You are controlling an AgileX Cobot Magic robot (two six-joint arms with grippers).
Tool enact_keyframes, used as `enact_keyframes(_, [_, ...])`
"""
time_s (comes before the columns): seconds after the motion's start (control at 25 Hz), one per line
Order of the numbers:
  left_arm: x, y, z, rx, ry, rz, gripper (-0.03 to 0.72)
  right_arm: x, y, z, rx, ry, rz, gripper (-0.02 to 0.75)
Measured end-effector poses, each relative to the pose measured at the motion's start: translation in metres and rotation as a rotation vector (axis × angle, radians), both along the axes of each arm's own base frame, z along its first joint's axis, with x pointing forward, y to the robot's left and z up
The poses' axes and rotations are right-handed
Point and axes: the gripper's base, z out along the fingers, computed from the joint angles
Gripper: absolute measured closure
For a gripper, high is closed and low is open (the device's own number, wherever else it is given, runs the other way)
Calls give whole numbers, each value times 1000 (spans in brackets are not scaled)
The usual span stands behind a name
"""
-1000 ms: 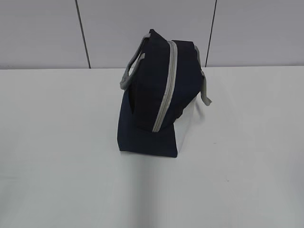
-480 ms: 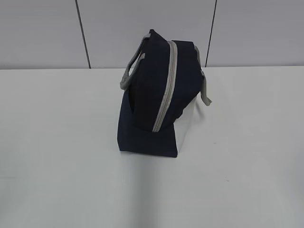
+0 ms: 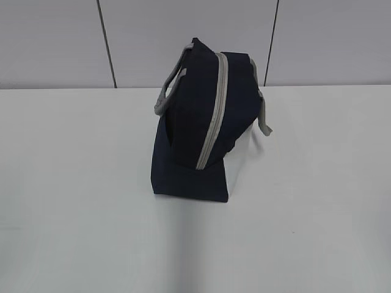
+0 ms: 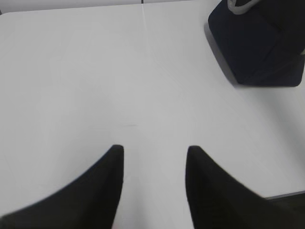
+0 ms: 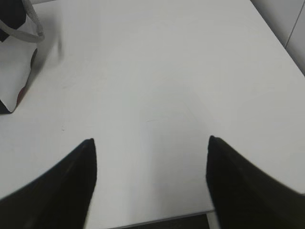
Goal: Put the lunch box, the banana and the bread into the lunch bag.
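The dark navy lunch bag [image 3: 198, 122] stands on the white table [image 3: 79, 183] at the middle, its grey zipper closed and its grey handles hanging at each side. Its navy corner shows at the top right of the left wrist view [image 4: 259, 43], and its white side panel at the top left of the right wrist view [image 5: 12, 67]. My left gripper [image 4: 155, 150] is open and empty over bare table. My right gripper [image 5: 150, 140] is wide open and empty near the table's front edge. The lunch box, banana and bread are out of view. Neither gripper shows in the exterior view.
A grey panelled wall [image 3: 183, 36] stands behind the table. The table's front edge shows at the bottom of the right wrist view [image 5: 162, 218] and at the lower right of the left wrist view [image 4: 286, 194].
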Motion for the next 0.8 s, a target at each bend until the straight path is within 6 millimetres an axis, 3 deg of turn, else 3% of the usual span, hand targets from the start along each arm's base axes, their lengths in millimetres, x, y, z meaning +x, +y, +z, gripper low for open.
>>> enact_keyframes(0.8, [0, 0, 0, 0, 0, 0, 449, 0, 0, 0, 0, -1, 0, 215])
